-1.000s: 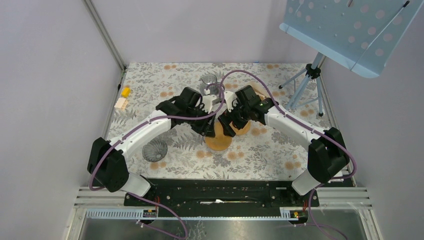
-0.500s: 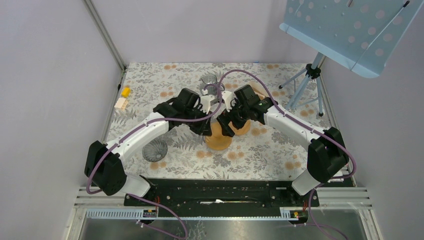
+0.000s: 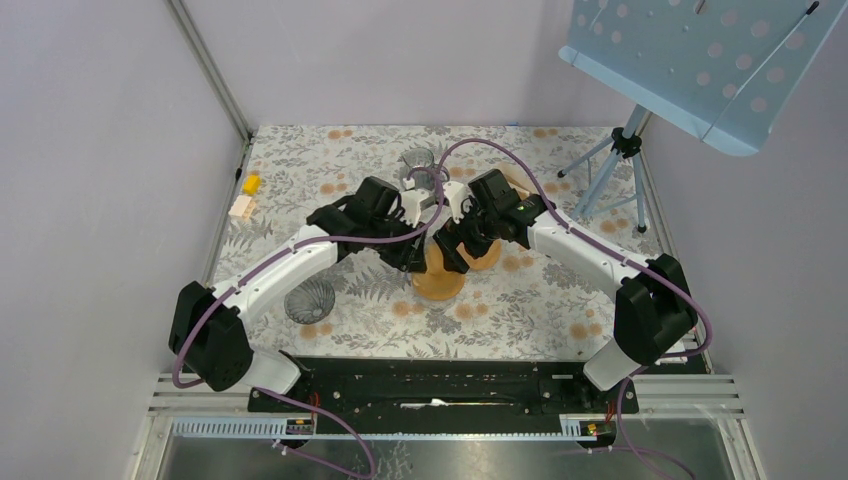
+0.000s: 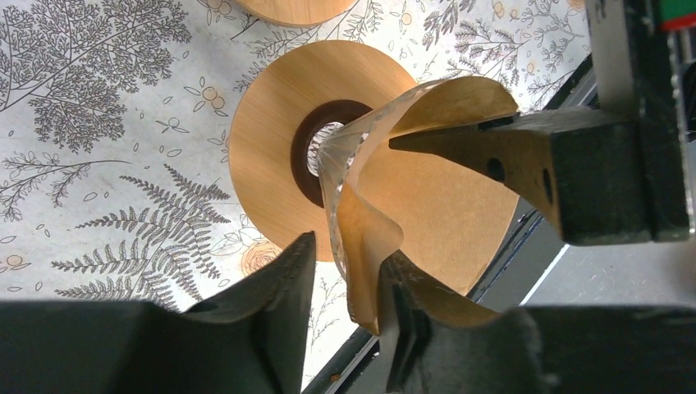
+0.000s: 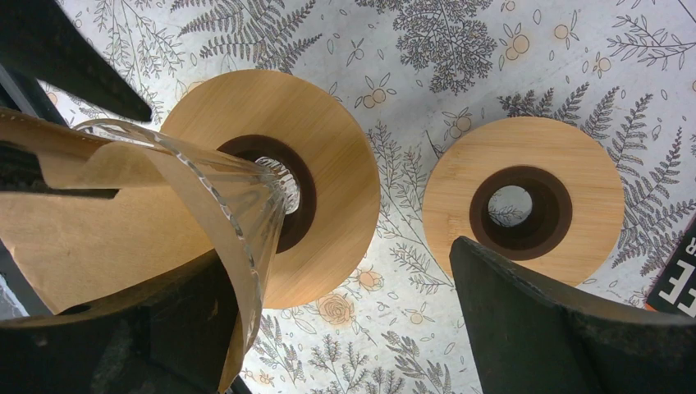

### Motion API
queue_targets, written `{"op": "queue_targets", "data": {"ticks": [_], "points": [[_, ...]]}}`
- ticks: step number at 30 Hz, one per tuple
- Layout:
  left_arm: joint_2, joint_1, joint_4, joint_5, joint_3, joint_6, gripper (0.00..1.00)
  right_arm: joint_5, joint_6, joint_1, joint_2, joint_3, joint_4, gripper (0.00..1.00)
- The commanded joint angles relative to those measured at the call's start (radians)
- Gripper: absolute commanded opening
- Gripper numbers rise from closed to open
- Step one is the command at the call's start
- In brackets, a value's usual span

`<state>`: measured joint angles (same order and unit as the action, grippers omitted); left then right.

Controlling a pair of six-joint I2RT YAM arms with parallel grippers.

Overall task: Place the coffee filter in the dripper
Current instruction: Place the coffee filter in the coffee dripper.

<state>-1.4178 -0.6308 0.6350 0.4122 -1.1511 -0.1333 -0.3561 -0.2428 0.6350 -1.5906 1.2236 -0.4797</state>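
Two wooden rings lie just beside each other on the floral table (image 5: 443, 49): the empty ring (image 5: 525, 201) and the base ring (image 4: 263, 139) that carries the glass dripper (image 5: 238, 205). A brown paper coffee filter (image 4: 443, 205) sits inside the cone, creased, with one edge buckled into a wave at the rim. The left gripper (image 4: 349, 250) straddles that fold, narrowly parted; I cannot tell whether it pinches. The right gripper (image 5: 332, 263) is spread wide, one finger against the paper's inner face.
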Motion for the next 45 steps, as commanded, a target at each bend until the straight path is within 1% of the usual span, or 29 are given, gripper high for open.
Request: {"op": "queue_targets", "data": {"ticks": [1, 7, 12, 14, 18, 31, 39, 45], "points": [[0.029, 0.016, -0.013, -0.023, 0.0, -0.016, 0.39, -0.006, -0.039, 0.009, 0.009, 0.012, 0.037, 0.99], [0.039, 0.043, -0.02, -0.01, -0.012, -0.019, 0.54, -0.022, -0.041, -0.003, 0.025, -0.009, 0.052, 1.0], [0.043, 0.058, -0.041, 0.027, -0.003, -0.02, 0.69, -0.052, -0.041, -0.014, 0.049, -0.036, 0.073, 0.99], [0.038, 0.058, -0.051, 0.021, 0.002, -0.02, 0.73, -0.059, -0.041, -0.016, 0.056, -0.049, 0.083, 1.0], [0.026, 0.059, -0.07, -0.008, 0.011, -0.02, 0.75, -0.06, -0.046, -0.018, 0.066, -0.068, 0.1, 1.0], [-0.013, 0.059, -0.084, -0.101, 0.032, -0.011, 0.75, -0.038, -0.047, -0.018, 0.073, -0.142, 0.205, 1.0], [-0.001, 0.067, -0.081, -0.092, 0.032, -0.006, 0.77, -0.039, -0.063, -0.018, 0.096, -0.119, 0.186, 1.0], [0.018, 0.077, -0.07, -0.06, 0.002, -0.008, 0.82, -0.111, -0.086, -0.021, 0.141, -0.087, 0.148, 1.0]]}}
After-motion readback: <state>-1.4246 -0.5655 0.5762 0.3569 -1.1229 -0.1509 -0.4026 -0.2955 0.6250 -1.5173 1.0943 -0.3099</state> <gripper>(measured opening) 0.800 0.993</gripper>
